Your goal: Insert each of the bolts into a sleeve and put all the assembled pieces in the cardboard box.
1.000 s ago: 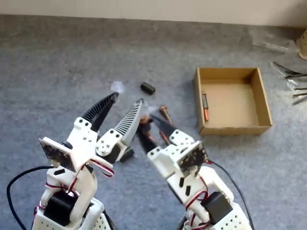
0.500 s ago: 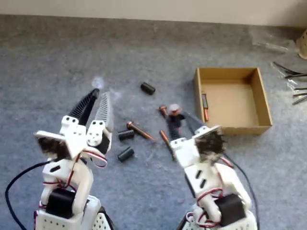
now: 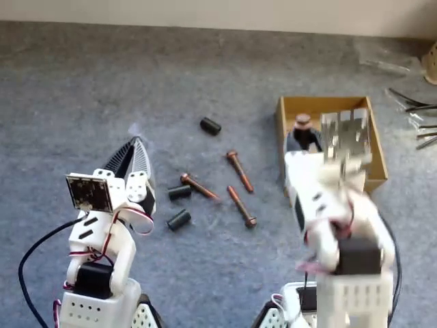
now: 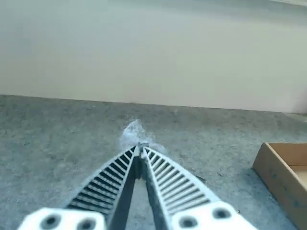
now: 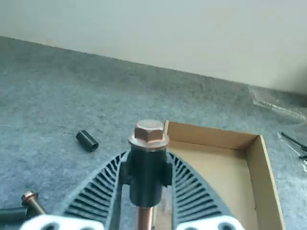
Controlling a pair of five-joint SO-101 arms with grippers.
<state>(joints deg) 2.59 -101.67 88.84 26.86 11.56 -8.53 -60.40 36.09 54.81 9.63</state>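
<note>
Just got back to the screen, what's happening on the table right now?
The right hand is shut on an assembled bolt and sleeve, held up by the cardboard box edge, not yet dropped in. The left hand is shut and empty, above the carpet beside the loose parts. Three bolts and three sleeves lie unassembled there.

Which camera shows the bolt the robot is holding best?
The right wrist view: the sleeved bolt stands close up, clamped in the right gripper. The high view has it small and far off, over the cardboard box.
</note>
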